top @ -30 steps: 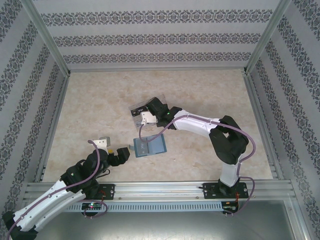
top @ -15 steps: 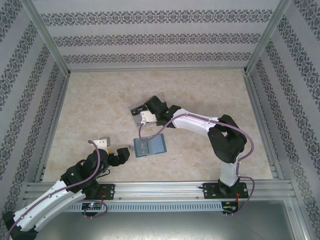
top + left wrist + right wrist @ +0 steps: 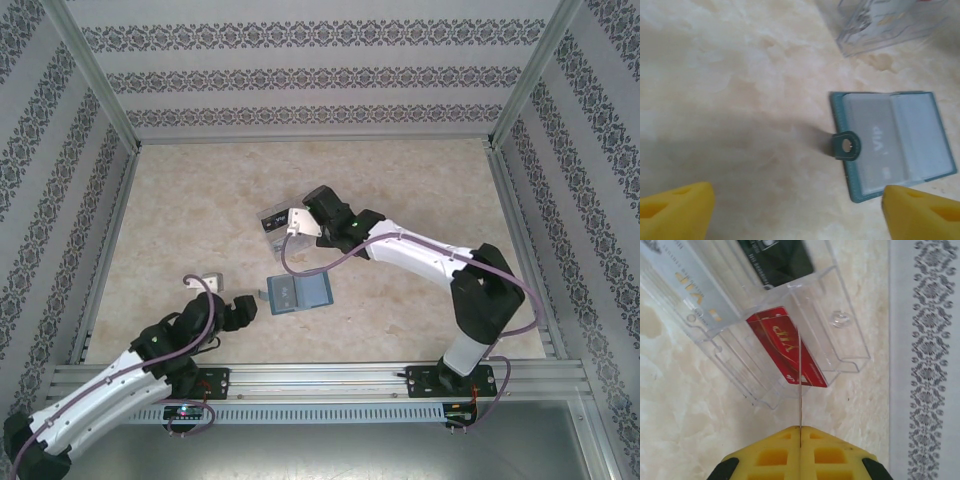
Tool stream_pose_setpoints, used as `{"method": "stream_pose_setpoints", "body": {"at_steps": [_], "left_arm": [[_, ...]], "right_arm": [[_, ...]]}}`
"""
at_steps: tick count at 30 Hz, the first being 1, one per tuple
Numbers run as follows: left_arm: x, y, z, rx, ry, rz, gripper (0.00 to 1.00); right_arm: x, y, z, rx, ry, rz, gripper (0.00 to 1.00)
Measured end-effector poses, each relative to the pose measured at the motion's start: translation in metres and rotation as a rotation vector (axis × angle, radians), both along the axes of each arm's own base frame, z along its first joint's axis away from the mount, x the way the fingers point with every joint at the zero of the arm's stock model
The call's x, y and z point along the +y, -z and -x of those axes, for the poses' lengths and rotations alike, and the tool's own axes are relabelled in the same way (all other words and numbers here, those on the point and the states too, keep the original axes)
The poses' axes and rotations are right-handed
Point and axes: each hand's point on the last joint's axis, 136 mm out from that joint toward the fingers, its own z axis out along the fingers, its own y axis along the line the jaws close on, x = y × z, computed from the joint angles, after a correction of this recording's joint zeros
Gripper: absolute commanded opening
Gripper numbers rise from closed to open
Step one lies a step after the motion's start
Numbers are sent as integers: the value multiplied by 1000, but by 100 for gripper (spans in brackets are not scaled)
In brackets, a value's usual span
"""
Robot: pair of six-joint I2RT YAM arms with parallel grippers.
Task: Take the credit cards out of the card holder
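The teal-blue card holder (image 3: 298, 293) lies open on the table, a grey VIP card (image 3: 870, 145) in its left panel and a snap tab (image 3: 845, 145) on its edge. My left gripper (image 3: 226, 294) is open just left of it; the yellow fingertips (image 3: 675, 210) stand wide apart with bare table and the holder's tabbed edge between them, and the other fingertip lies over the holder's near corner (image 3: 892, 142). My right gripper (image 3: 800, 429) is shut on a thin card (image 3: 800, 390), seen edge-on, over the clear tray (image 3: 840, 340). In the top view that pale card (image 3: 296, 220) sits at the tray.
The clear compartment tray (image 3: 275, 225) holds a red VIP card (image 3: 787, 347), a black card (image 3: 775, 260) and a pale card with gold letters (image 3: 690, 295). Patterned walls and metal rails ring the marble table (image 3: 400, 170).
The right arm has swung its elbow to the right and carried the held card up and slightly right over the tray. The left arm has shifted only slightly. The holder has not moved.
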Motion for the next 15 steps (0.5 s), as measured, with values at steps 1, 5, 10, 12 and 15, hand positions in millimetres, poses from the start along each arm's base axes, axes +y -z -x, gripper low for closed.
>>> {"method": "stream_pose_setpoints", "body": {"at_steps": [1, 5, 10, 12, 15], "left_arm": [[0, 0, -2, 21, -7, -18, 77], [-8, -9, -22, 85, -36, -63, 64], [-23, -18, -55, 135, -64, -91, 58], [-28, -22, -67, 142, -73, -97, 56], [-35, -28, -83, 137, -81, -100, 53]], "right_arm": [[0, -4, 0, 0, 24, -31, 0], [2, -16, 3, 11, 115, -150, 0], [-4, -38, 15, 5, 218, -315, 0], [-10, -44, 22, 5, 252, -378, 0], [-21, -46, 34, 12, 297, -454, 0]]}}
